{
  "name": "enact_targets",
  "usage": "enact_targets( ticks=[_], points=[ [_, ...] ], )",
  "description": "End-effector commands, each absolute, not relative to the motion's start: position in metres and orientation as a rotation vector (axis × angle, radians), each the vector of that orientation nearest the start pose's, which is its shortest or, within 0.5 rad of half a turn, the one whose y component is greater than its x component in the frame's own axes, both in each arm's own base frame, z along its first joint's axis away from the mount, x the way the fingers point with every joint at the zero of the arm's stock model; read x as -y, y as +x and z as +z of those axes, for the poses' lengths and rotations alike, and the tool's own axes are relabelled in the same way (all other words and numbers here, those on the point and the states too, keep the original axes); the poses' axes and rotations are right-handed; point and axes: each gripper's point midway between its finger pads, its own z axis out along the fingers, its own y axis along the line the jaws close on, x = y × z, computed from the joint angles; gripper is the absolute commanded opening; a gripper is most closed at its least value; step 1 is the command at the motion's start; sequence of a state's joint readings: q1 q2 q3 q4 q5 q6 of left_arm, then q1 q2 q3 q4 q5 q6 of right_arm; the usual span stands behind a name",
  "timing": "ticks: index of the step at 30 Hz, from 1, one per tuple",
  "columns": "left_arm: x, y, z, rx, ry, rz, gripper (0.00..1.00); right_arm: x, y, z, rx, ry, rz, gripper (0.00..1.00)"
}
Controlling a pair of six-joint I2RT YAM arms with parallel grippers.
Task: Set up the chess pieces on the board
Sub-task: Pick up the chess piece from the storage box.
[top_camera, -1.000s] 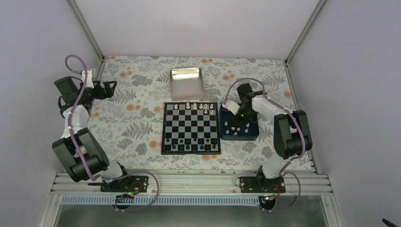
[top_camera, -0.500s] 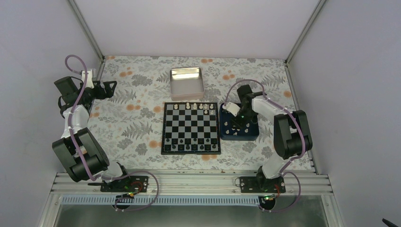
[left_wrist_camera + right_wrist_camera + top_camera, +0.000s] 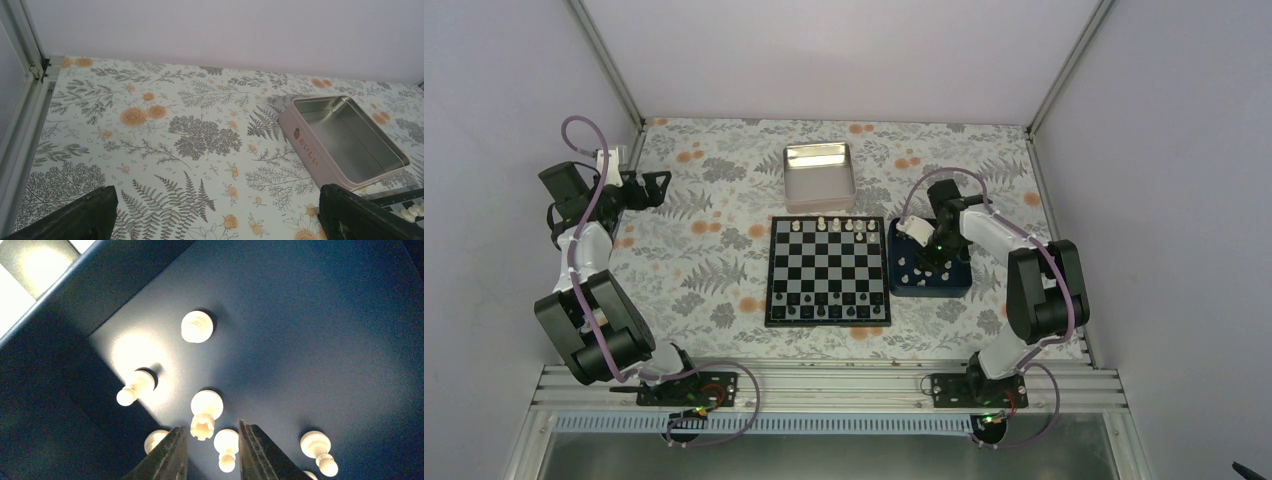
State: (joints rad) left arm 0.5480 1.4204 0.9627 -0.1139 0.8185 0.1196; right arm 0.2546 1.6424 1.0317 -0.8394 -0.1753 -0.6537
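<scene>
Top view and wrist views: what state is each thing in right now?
left gripper: open, empty.
right gripper: open, down in the blue tray, straddling one cream piece.
board: flat, partly set.
chess pieces: several loose in the tray, many on board.
metal tin: empty.

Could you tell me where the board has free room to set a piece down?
The board is bare across its middle rows, between the white pieces along its far edge and the dark pieces along its near edge. The blue tray has free room.
</scene>
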Motion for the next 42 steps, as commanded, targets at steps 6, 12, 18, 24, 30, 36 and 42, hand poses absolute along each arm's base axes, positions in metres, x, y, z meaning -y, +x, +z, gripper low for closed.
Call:
enact_targets(
  ticks=[6, 12, 18, 24, 30, 36, 42],
  points=[
    [-0.095, 0.395, 0.218, -1.961, 0.055, -0.455, 1.0, -0.104, 0.284, 0.047, -2.675, -1.317, 0.209, 0.28],
    [-0.094, 0.395, 0.218, -1.962, 0.055, -0.456, 1.0, -0.107, 0.284, 0.05, -2.666, -1.313, 0.228, 0.34],
    [-0.094, 0.395, 0.219, -1.959, 0.057, -0.453, 1.0, -0.107, 0.281, 0.044, -2.682, -1.324, 0.224, 0.38],
    [-0.095, 0.395, 0.218, -1.961, 0.055, -0.454, 1.0, -0.11, 0.282, 0.038, -2.684, -1.322, 0.232, 0.36],
    [-0.095, 0.395, 0.217, -1.963, 0.053, -0.455, 1.0, -0.109, 0.284, 0.036, -2.683, -1.322, 0.221, 0.35],
    [-0.096, 0.395, 0.217, -1.963, 0.053, -0.453, 1.0, -0.108, 0.282, 0.027, -2.708, -1.332, 0.223, 0.33],
    [-0.095, 0.395, 0.217, -1.963, 0.052, -0.453, 1.0, -0.108, 0.281, 0.024, -2.713, -1.333, 0.229, 0.33]
  ],
)
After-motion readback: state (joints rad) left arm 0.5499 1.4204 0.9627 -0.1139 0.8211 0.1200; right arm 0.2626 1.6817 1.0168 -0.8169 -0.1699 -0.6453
